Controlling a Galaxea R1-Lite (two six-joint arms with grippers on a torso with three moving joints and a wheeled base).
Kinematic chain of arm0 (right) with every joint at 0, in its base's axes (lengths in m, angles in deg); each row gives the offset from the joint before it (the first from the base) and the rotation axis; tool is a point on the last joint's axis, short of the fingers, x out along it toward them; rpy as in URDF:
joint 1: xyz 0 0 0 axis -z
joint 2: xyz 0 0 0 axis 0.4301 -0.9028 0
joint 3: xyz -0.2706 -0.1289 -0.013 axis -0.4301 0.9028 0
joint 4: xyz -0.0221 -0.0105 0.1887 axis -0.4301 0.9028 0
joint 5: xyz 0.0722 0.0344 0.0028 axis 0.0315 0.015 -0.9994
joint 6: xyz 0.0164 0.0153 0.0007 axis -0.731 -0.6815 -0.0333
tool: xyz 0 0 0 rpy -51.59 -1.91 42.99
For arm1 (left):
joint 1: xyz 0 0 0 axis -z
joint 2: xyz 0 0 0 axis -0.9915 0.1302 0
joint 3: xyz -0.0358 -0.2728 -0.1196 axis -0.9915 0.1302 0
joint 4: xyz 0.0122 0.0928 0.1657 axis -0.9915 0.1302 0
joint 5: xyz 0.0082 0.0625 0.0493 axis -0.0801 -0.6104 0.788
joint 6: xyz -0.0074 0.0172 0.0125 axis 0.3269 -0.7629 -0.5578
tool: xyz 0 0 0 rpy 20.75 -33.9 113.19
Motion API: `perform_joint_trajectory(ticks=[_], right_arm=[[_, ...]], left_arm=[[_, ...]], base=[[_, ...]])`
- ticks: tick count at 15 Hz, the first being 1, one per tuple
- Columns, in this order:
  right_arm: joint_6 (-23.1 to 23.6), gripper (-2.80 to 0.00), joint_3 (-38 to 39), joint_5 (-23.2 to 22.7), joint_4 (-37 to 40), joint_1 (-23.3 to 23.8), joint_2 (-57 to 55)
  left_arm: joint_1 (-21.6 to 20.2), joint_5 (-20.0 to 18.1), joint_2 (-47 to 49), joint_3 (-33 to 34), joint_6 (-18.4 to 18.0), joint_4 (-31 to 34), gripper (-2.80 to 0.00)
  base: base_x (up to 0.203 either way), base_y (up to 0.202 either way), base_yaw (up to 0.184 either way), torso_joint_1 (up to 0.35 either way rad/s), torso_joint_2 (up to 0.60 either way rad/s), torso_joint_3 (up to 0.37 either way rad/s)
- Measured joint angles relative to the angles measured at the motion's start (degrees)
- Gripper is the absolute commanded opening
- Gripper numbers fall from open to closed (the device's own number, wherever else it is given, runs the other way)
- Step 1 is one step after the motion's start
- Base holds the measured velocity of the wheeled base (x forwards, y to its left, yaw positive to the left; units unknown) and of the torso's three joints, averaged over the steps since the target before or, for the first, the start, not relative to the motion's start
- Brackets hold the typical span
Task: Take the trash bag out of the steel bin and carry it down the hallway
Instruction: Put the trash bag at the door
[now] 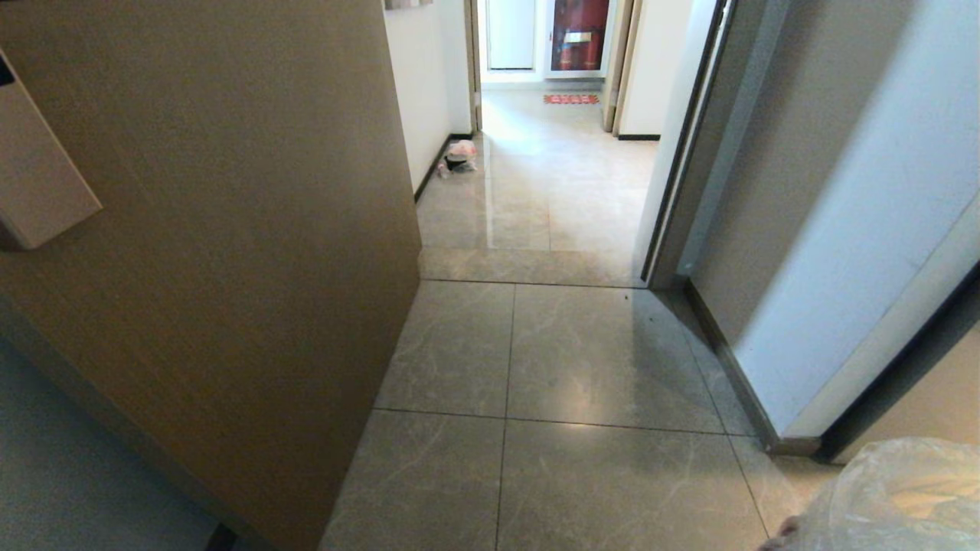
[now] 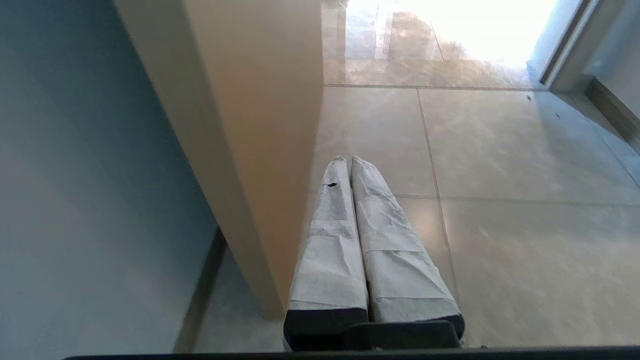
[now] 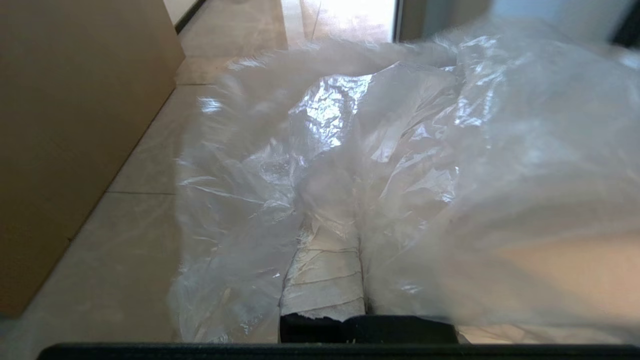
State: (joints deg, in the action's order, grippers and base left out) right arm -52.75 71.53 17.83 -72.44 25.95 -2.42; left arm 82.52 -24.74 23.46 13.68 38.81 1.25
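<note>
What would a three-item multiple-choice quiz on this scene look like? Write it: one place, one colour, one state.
1. Where does the small rubbish bundle lie?
A. by the hallway's left wall
B. on the red mat
C. inside a bin

2. What colour is the trash bag?
A. black
B. clear
C. green

3. How is the right tool?
A. wide open
B. shut on the trash bag
C. shut on nothing

Key: 1 A, it sits against the skirting; 2 B, the floor tiles show through it; 3 B, plastic bunches around its closed fingers.
</note>
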Motion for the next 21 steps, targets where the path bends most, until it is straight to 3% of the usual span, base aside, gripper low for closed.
perform_joint_trajectory(ticks=[14, 21], right_arm=[[0.01, -2.8, 0.0, 0.04, 0.0, -0.04, 0.0], [0.01, -2.8, 0.0, 0.02, 0.0, -0.04, 0.0]], left_arm=[[0.0, -0.06, 0.0, 0.0, 0.11, 0.02, -2.8], [0.0, -0.09, 0.0, 0.0, 0.24, -0.06, -2.8]], base=[[-0.012, -0.021, -0.001, 0.0, 0.0, 0.001], [0.182, 0.0, 0.001, 0.002, 0.0, 0.003]])
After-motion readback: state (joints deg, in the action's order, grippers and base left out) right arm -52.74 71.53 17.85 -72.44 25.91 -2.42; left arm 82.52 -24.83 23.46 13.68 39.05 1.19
